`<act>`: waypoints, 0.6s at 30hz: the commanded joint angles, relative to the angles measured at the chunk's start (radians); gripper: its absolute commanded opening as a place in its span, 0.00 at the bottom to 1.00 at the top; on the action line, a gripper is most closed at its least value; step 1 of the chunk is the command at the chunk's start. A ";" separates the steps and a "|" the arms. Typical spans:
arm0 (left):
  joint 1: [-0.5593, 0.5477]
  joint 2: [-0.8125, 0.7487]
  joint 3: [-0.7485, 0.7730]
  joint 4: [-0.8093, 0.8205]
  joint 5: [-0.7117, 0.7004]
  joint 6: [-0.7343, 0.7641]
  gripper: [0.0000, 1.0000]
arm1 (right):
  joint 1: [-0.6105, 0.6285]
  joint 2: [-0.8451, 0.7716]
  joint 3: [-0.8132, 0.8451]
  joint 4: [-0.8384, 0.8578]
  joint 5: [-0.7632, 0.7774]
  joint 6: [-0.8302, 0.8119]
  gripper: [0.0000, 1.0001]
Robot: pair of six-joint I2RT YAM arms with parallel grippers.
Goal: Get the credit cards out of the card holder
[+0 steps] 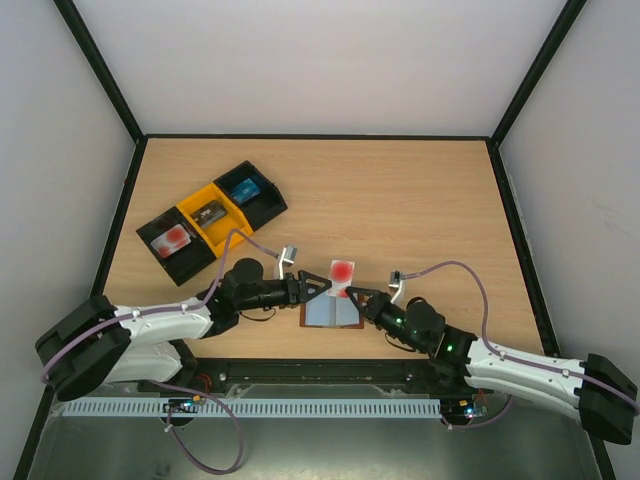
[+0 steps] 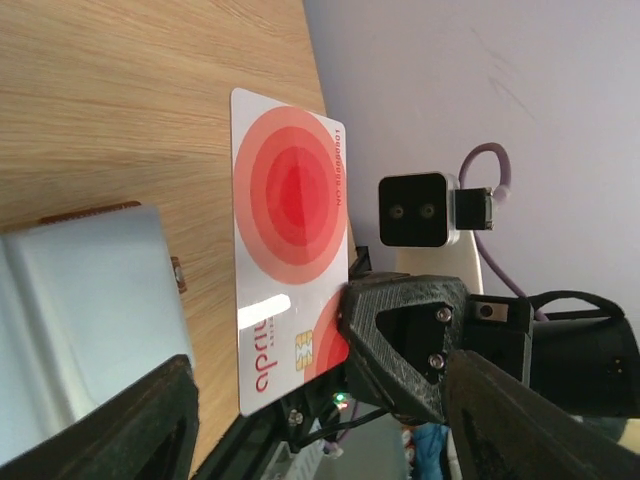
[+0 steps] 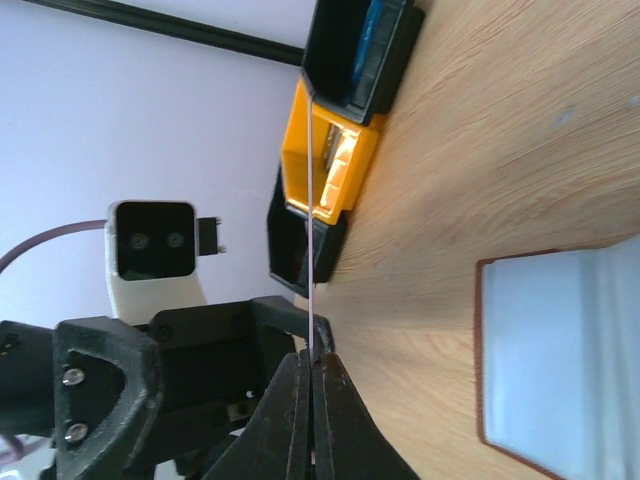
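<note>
The card holder lies open on the table, pale grey-blue inside with a brown rim, and shows too in the left wrist view and the right wrist view. A white credit card with red circles stands upright above its far edge. My right gripper is shut on the card's lower corner; the right wrist view shows the card edge-on between the closed fingers. My left gripper is open beside the card, its fingers wide apart and not touching it.
Three joined open trays sit at the back left: a black one with a blue card, a yellow one with a dark card, a black one with a pale red-patched card. Both grippers are close together over the holder.
</note>
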 commanded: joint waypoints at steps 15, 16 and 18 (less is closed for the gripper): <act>0.016 0.038 -0.048 0.208 0.084 -0.078 0.03 | 0.004 0.006 -0.009 0.087 -0.075 0.008 0.10; 0.020 0.028 -0.050 0.199 0.095 -0.069 0.03 | 0.003 -0.019 -0.007 0.051 -0.074 -0.009 0.15; 0.029 0.006 -0.046 0.155 0.125 -0.036 0.03 | 0.003 -0.071 0.006 -0.028 -0.070 -0.045 0.22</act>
